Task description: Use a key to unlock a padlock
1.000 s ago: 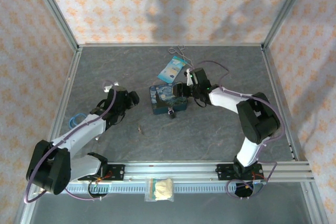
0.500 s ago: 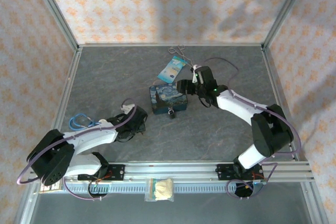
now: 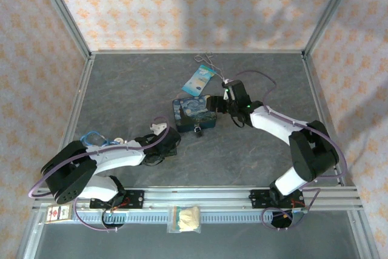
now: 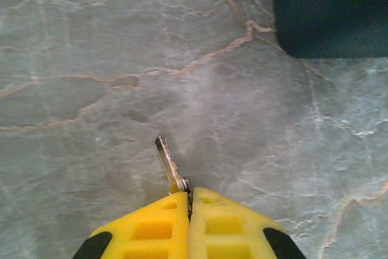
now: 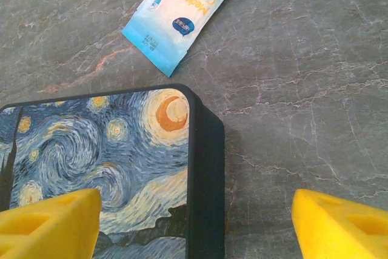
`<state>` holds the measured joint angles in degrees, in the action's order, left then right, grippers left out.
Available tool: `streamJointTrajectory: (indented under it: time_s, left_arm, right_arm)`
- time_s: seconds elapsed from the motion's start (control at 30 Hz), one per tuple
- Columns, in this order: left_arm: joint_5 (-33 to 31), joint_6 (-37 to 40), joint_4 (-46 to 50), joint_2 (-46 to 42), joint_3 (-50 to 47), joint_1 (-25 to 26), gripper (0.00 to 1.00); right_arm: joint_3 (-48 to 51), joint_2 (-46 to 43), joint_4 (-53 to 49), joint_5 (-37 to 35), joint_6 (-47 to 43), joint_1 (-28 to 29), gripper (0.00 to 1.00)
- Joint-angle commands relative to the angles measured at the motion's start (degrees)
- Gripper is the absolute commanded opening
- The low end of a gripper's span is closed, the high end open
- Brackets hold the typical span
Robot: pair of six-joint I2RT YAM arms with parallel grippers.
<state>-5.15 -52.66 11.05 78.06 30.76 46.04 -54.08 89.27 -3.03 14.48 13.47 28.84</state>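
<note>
Your left pincer (image 4: 189, 193) is pressed together on the key (image 4: 168, 165), pinching its head so the blade juts forward over the desk (image 4: 91, 40), near the near-left corner of the painted tin (image 3: 193, 112). The padlock (image 3: 197, 130) lies at the tin's near edge; whether they touch cannot be told. Your right pincer (image 5: 194, 210) is spread wide and holds nothing, with one finger over the tin's lid and the other over bare desk beside it. A light-blue packet (image 5: 185, 10) lies just beyond the tin.

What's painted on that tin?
The tin bears blue-and-yellow starry-night swirls with a crescent moon; clearest in the right wrist view.
</note>
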Motion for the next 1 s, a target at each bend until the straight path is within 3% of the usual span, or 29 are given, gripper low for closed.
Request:
streamJointTrajectory:
  time_s: [0.0,0.2,0.43,0.57,0.73,0.97]
  left_arm:
    - [0.4,-2.0,1.1,1.4,0.1,0.3,0.00]
    - [-6.2,3.7,3.9,-5.0,4.5,-0.7,0.00]
    - [-4.4,10.6,-2.0,-19.4,5.5,-7.1,0.00]
    - [-2.6,12.7,-8.3,-22.1,7.0,-7.8,0.00]
    - [7.6,14.4,-15.8,-18.2,10.6,-9.4,0.00]
    - [19.1,16.2,-10.6,-9.3,20.4,-11.1,0.00]
  right_arm:
    - [0.9,-0.5,0.1,-1.6,-0.4,0.3,0.81]
    - [3.2,-2.3,3.4,5.6,-0.2,0.3,0.81]
    - [7.7,-6.6,14.3,24.5,3.4,0.3,0.73]
    - [10.0,-9.6,21.8,31.8,5.8,1.8,0.67]
    - [6.3,-10.3,19.1,31.8,2.1,7.0,0.56]
    - [2.8,-10.7,10.7,22.2,-8.0,10.3,0.52]
